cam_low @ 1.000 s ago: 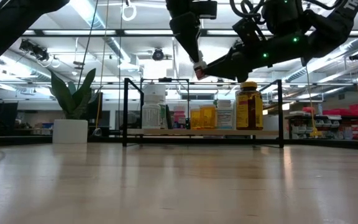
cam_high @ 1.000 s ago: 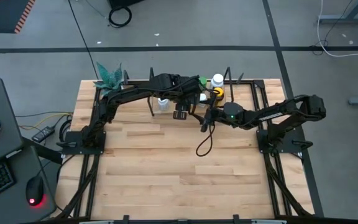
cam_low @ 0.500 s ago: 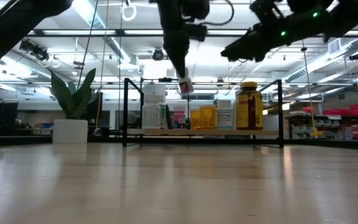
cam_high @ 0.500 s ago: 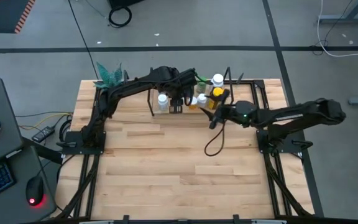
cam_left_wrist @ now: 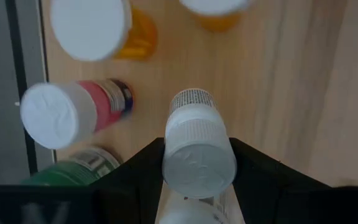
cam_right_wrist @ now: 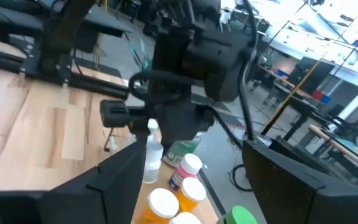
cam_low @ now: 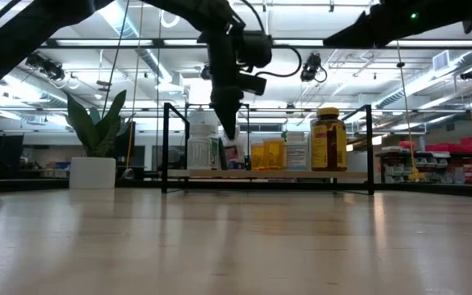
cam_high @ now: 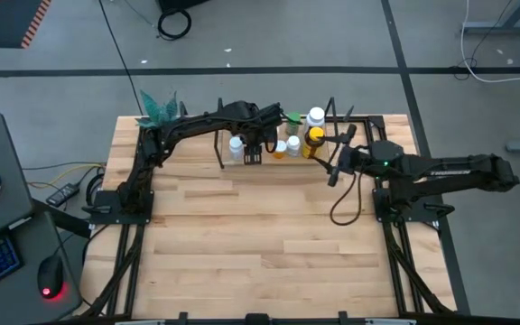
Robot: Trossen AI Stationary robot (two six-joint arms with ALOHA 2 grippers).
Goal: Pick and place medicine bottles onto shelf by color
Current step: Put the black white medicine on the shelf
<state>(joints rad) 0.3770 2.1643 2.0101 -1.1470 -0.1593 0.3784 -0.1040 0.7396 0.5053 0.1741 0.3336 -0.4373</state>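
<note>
The shelf (cam_high: 283, 164) stands at the table's far edge, a light board (cam_low: 334, 174) between black wire uprights. On it stand a white bottle (cam_high: 236, 144), orange ones (cam_high: 281, 147), a green one (cam_high: 293, 118), a pink one (cam_left_wrist: 98, 106) and an amber bottle with a yellow cap (cam_low: 328, 139). My left gripper (cam_high: 255, 152) is over the shelf's left half, shut on a small white bottle (cam_left_wrist: 194, 143). My right gripper (cam_high: 332, 164) hovers open and empty off the shelf's right end. My left gripper pinches the small white bottle just below its cap (cam_left_wrist: 197, 165), one dark finger (cam_left_wrist: 135, 168) on each side. The fingers come from above, pointing steeply down. The bottle hangs upright below them (cam_right_wrist: 150, 158) over the shelf board. I cannot tell whether its base touches the board.
A green plant in a white pot (cam_high: 158, 108) stands at the table's far left corner, left of the shelf. A black cable (cam_high: 346, 208) loops down from the right arm over the table. In front of the shelf is bare wooden tabletop (cam_high: 260, 244).
My left gripper has come down toward the shelf and shifted toward the table's left edge, carrying the white bottle upright. My right gripper has drawn back toward the table's right edge and risen, away from the shelf.
</note>
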